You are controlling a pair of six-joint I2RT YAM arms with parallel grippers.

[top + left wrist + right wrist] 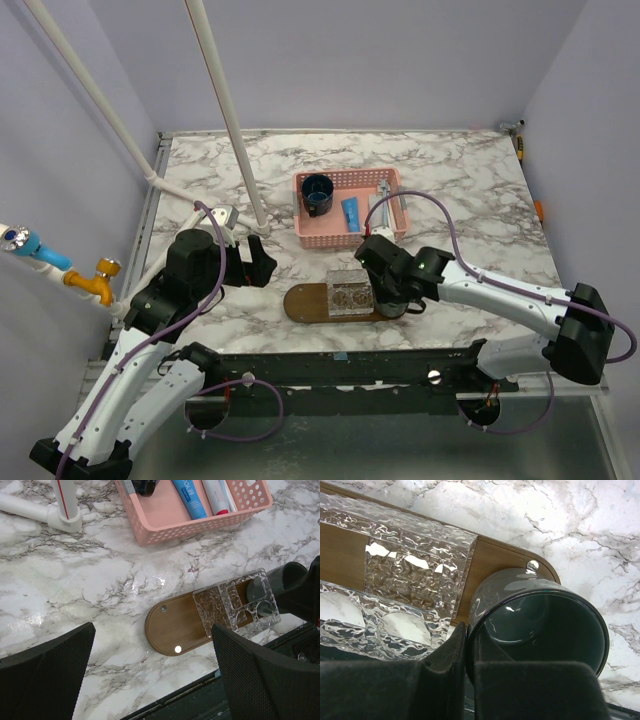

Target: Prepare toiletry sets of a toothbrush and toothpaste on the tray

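"Where did things stand?"
"Right jaws were clamped on the cup point(540, 615) at the tray's point(175, 625) right end; left jaws gaped idle. Toothpaste point(190, 497) lay in the basket point(200, 527)."
"Advice?"
"I'd have set it flat, then released."

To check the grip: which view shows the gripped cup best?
Right wrist: the cup shows large, rim pinched in the right gripper. Top view mostly hides it under that gripper; left wrist shows one side.
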